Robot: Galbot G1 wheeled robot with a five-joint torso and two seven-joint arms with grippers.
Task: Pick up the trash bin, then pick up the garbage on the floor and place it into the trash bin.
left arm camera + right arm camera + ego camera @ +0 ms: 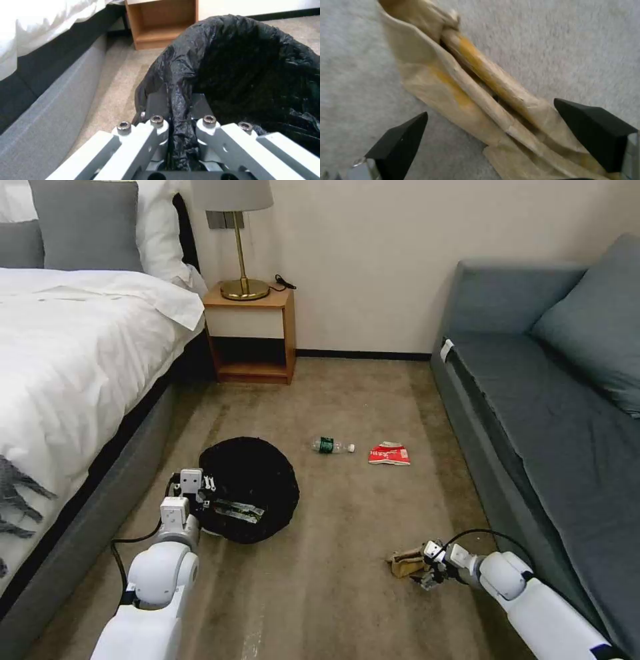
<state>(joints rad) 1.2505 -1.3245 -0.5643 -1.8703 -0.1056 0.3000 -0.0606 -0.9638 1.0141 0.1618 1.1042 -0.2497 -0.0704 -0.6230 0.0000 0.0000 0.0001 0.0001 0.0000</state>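
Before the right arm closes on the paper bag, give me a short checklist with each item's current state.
1. Left end effector clamped on the bin liner: ok, black plastic is pinched between its fingers.
2. Bin mouth open to receive litter: ok, a wrapper already lies inside.
3. Right end effector open: ok.
4. Paper bag between the right fingers: ok, one finger on each side, bag on the carpet.
5. Fingers touching the bag: cannot tell.
6. Remaining litter: not ok, bottle and red packet lie on the floor.
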